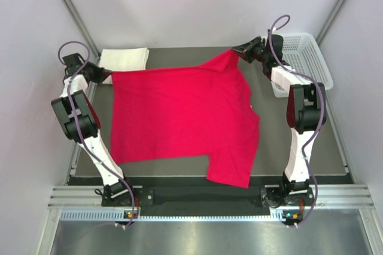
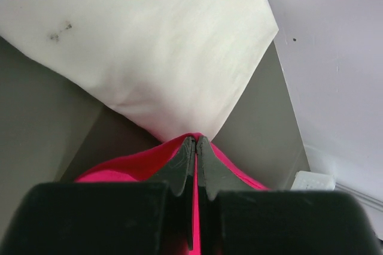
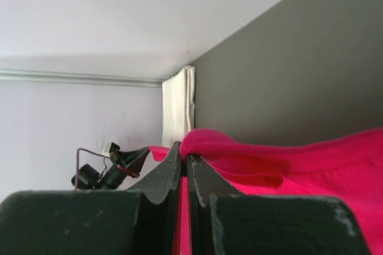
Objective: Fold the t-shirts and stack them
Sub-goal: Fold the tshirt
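The red t-shirt [image 1: 179, 117] lies spread over the middle of the dark table, its far edge stretched between both arms. My left gripper [image 1: 106, 76] is shut on its far left corner; the red cloth [image 2: 143, 162] shows pinched between the fingers [image 2: 185, 165]. My right gripper [image 1: 238, 52] is shut on the far right corner, lifted a little; red cloth [image 3: 287, 165] bulges over the fingertips [image 3: 200, 177]. The cream-white t-shirt [image 1: 124, 58] sits folded at the far left, just beyond the left gripper, and fills the left wrist view as cream-white cloth [image 2: 149, 45].
A white mesh basket [image 1: 302, 57] stands at the far right beside the right arm. Pale walls [image 1: 197, 3] close in the table on three sides. The folded white shirt [image 3: 178, 102] and the left arm [image 3: 111, 168] show in the right wrist view.
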Robot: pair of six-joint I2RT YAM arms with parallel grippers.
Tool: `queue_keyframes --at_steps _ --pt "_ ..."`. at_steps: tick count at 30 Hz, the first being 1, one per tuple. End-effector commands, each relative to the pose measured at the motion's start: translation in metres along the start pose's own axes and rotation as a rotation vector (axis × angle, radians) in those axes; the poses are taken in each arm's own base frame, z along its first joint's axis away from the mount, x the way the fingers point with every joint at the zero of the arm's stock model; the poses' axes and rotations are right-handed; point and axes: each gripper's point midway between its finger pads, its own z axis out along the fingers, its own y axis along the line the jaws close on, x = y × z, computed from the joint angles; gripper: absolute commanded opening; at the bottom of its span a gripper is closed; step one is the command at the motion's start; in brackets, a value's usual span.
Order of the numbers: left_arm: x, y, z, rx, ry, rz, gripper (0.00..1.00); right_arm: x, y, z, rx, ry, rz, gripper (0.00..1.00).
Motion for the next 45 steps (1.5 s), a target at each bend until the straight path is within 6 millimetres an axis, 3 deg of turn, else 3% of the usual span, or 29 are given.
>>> queue_keyframes --at_steps 1,7,8,11,16,19,30,45 --pt "-0.007 -0.017 -0.013 0.017 -0.006 0.045 0.0 -0.002 0.03 -0.027 -0.011 -0.015 -0.047 0.0" --pt "0.018 0.009 -0.029 -0.091 0.068 0.065 0.0 0.023 0.022 -0.068 0.084 0.01 0.002 0.0" --pt "0.028 0.016 -0.034 -0.119 0.088 0.059 0.0 0.032 0.011 -0.073 0.113 0.023 0.023 0.0" --pt "0.037 0.026 -0.042 -0.149 0.103 0.077 0.0 0.042 0.004 -0.088 0.16 0.03 0.06 0.0" --pt "0.042 0.034 -0.05 -0.198 0.13 0.097 0.0 0.051 0.004 -0.107 0.193 0.031 0.064 0.0" --pt "0.046 0.037 -0.051 -0.207 0.14 0.099 0.0 0.064 -0.012 -0.117 0.228 0.04 0.081 0.0" --pt "0.064 0.06 -0.057 -0.265 0.18 0.095 0.0 0.072 -0.021 -0.129 0.268 0.039 0.101 0.0" --pt "0.057 0.081 -0.061 -0.358 0.187 0.115 0.0 0.083 -0.028 -0.14 0.282 0.044 0.133 0.0"
